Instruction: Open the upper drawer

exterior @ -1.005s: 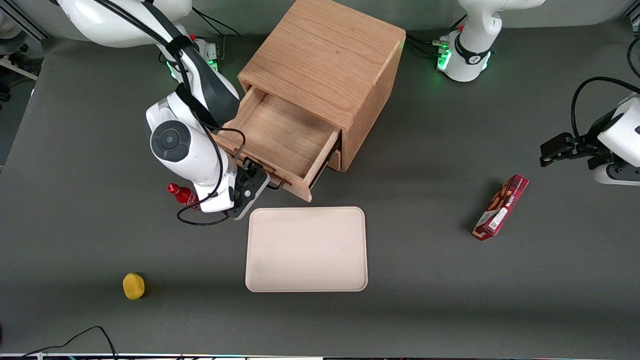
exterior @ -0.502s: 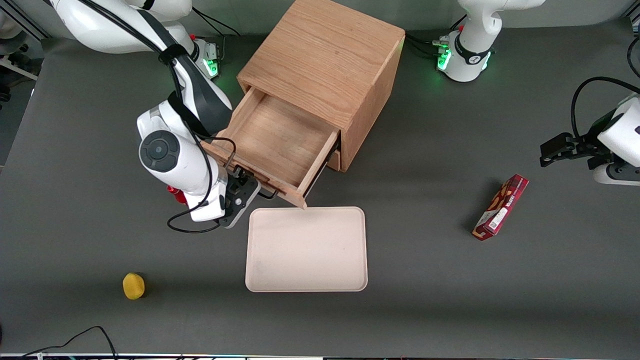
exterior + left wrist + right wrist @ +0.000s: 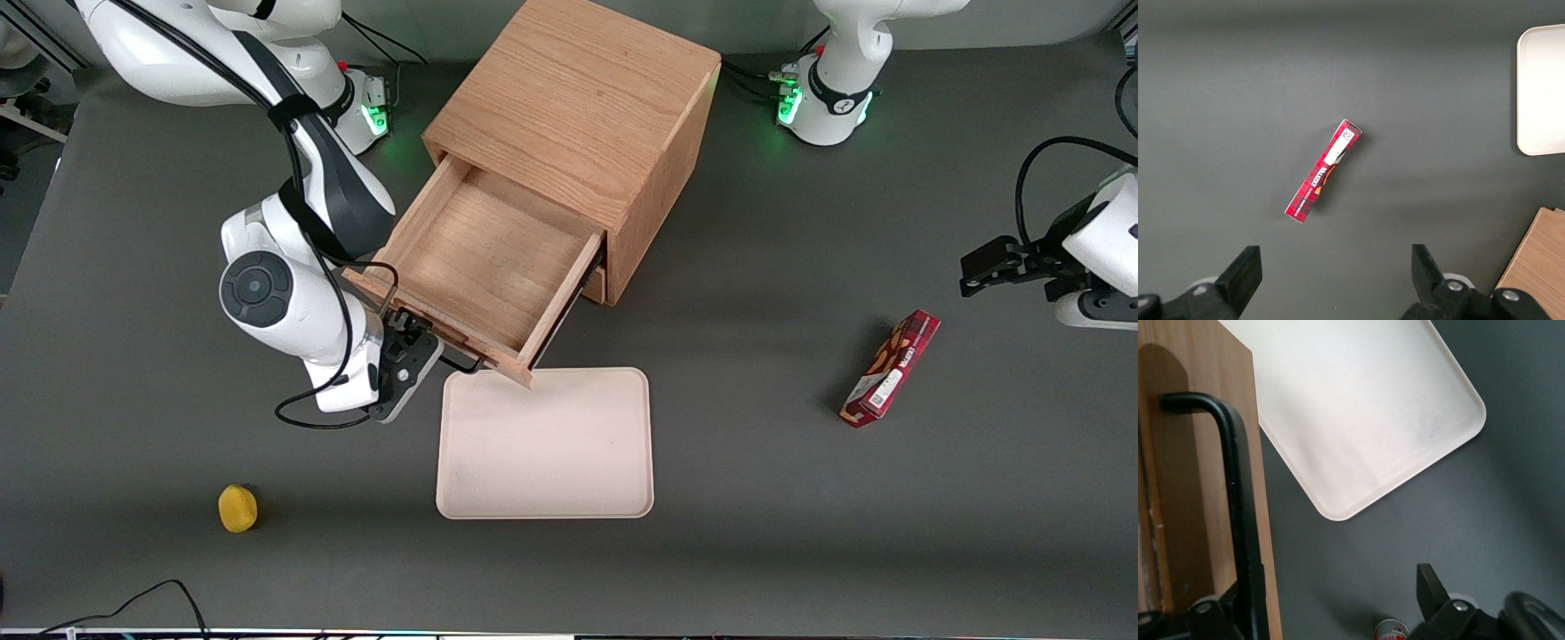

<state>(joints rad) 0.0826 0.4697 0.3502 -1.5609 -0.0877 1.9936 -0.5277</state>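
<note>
While we look from the front, the upper drawer (image 3: 476, 267) stands far out of the cabinet (image 3: 587, 116) and our gripper (image 3: 418, 342) is at its handle (image 3: 449, 356), so we judge the pull nearly done, and in the right wrist view the fingers (image 3: 1431, 590) stand apart around the handle (image 3: 1238, 487), ready to back off.

The upper drawer (image 3: 484, 258) stands pulled out of the cabinet (image 3: 578, 116) with its interior open from above; its front corner overhangs the rim of the tray (image 3: 544, 444), closing the gap there. The gripper (image 3: 425, 342) occupies the handle (image 3: 1238, 493) – one finger lies against the bar. Bare table surrounds the tray elsewhere – the yellow object (image 3: 237, 508) and the red box (image 3: 891, 368) lie well apart from it.
</note>
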